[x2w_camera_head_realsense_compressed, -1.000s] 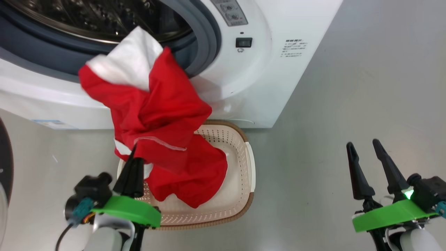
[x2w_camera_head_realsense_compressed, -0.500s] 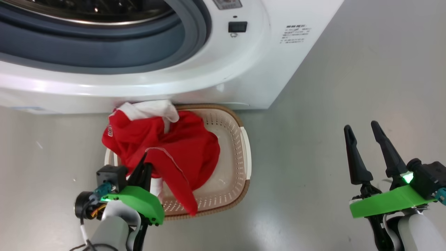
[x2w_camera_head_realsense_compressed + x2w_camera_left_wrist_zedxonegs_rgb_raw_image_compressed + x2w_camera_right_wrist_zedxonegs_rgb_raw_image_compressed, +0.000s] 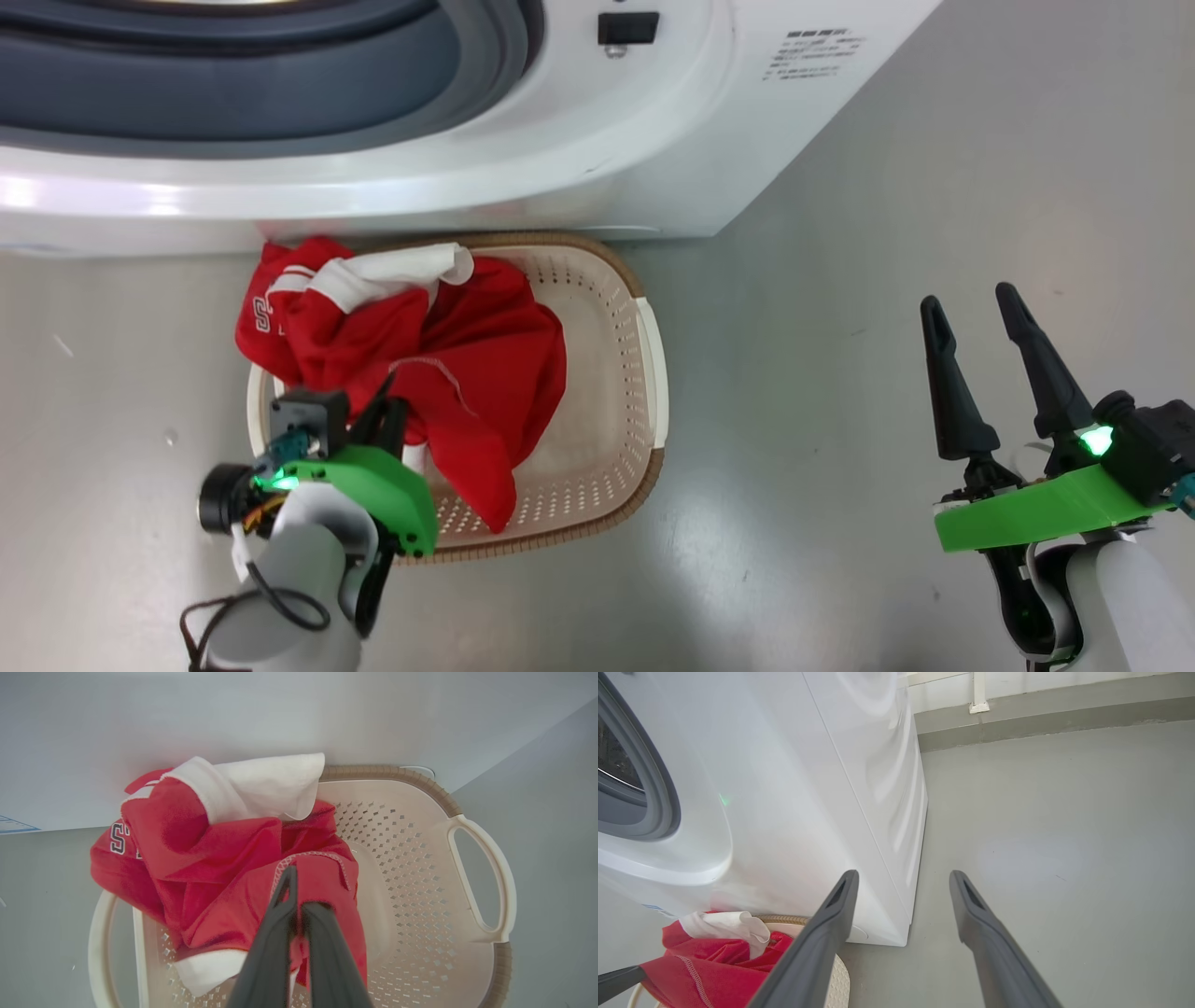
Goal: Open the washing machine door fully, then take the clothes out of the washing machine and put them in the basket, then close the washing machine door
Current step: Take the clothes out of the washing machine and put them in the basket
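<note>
Two tools | left tool (image 3: pixel 295 891) clenched on clothes (image 3: pixel 219 858), wrist view: hem (image 3: pixel 322 855) | right tool (image 3: pixel 966 295) released

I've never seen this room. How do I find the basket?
Find the big white washing machine. On the grey floor right in front of it sits the basket. It is cream plastic full of little holes, with a brown rim, and red clothes heaped in it.

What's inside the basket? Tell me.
In the basket, red clothes fill the left half, pinched by the left gripper; some hangs over the rim. The bottom beneath is hidden.
</note>
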Available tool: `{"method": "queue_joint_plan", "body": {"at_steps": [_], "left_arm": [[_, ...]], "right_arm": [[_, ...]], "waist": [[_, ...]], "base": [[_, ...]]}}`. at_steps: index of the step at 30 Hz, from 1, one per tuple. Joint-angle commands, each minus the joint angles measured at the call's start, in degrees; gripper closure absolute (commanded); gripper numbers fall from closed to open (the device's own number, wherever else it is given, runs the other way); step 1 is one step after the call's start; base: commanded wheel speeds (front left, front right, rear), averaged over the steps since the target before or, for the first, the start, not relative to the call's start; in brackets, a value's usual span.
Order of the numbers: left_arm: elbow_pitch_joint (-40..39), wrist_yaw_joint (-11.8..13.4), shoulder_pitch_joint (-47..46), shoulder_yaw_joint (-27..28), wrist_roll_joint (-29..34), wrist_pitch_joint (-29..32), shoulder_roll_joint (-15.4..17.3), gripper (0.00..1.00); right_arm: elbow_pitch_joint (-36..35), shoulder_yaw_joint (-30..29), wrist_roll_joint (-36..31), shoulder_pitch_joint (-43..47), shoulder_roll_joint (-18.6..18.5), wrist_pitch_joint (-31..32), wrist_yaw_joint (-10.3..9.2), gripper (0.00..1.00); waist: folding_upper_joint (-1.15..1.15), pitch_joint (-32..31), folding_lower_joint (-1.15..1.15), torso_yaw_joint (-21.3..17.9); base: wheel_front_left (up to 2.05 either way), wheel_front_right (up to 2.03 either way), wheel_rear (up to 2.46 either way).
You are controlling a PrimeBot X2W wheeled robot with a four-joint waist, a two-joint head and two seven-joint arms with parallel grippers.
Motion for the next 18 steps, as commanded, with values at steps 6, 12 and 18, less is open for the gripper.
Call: {"method": "queue_joint_plan", "body": {"at_steps": [6,12,18], "left_arm": [[2.73,0.22,-2.22,1.35,-0.14,-0.30,1.50,1.00],[5.30,0.37,-3.90,1.38,-0.95,-0.30,1.50,0.54],[5.55,0.52,-3.93,1.60,-1.35,-0.30,1.50,0.00]], "right_arm": [[-1.34,1.89,-0.57,-0.47,-0.42,-0.37,0.36,0.00],[-1.22,2.28,-0.68,-1.03,-0.18,-0.37,0.36,0.00],[-0.95,2.01,-0.62,-0.98,-0.25,-0.37,0.36,0.00]], "waist": [[0.00,1.76,0.00,-0.04],[0.00,1.97,0.00,-0.35],[0.00,1.40,0.00,-0.18]], "base": [[0.00,0.00,0.00],[0.00,0.00,0.00],[0.00,0.00,0.00]]}}
